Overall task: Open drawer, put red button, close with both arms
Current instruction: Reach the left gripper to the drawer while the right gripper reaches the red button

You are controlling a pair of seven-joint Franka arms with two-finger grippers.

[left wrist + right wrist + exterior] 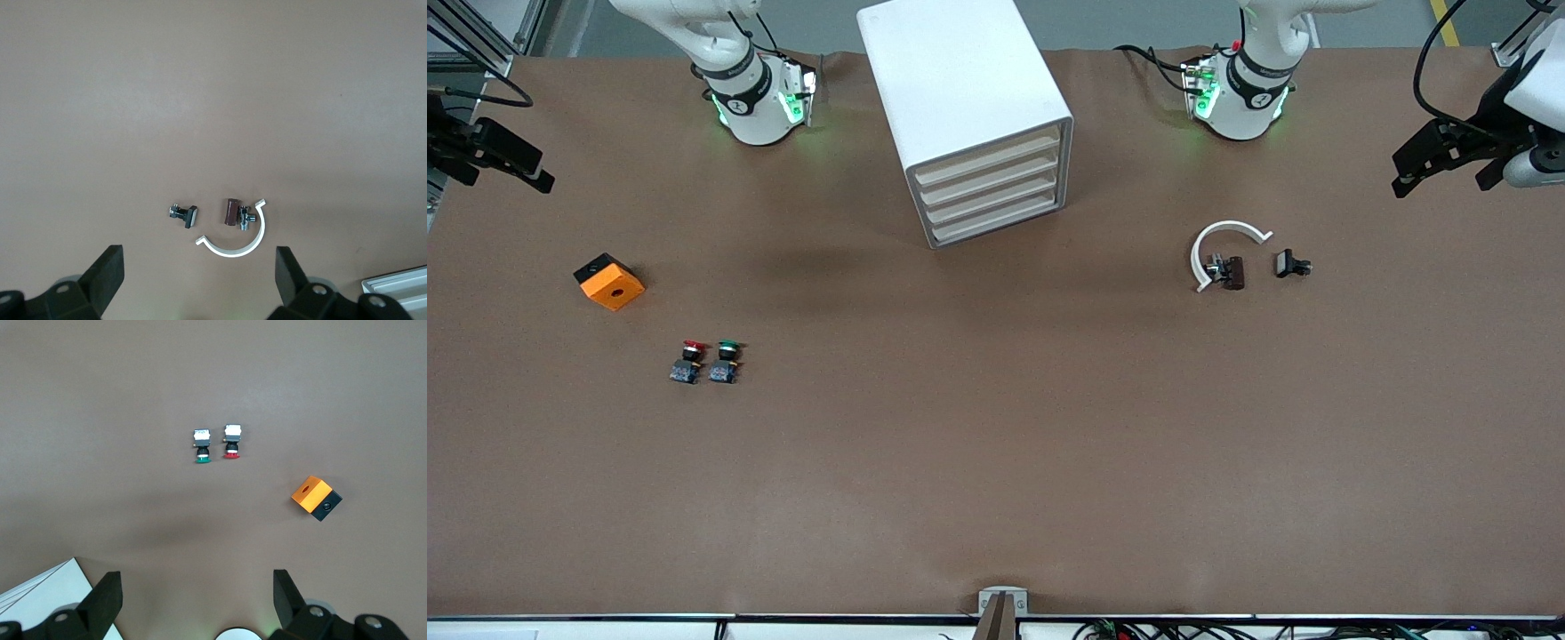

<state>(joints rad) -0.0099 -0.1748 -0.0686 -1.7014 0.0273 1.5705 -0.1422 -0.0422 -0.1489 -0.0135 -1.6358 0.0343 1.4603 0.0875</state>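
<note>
At the right arm's end of the table we see the right gripper (494,160) hanging with fingers spread and empty. The red button (687,362) lies on the table (996,444) beside the green-capped switch (725,361) — nearer the front camera than the orange block (609,281). The closed drawer cabinet (969,116) stands between the arms' bases, and the left gripper (1449,160) waits released at its own end, above the table — near a white half-ring (1223,244).

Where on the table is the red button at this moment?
The red button stands toward the right arm's end of the table, touching-close beside the green button, nearer the front camera than the orange box.
</note>
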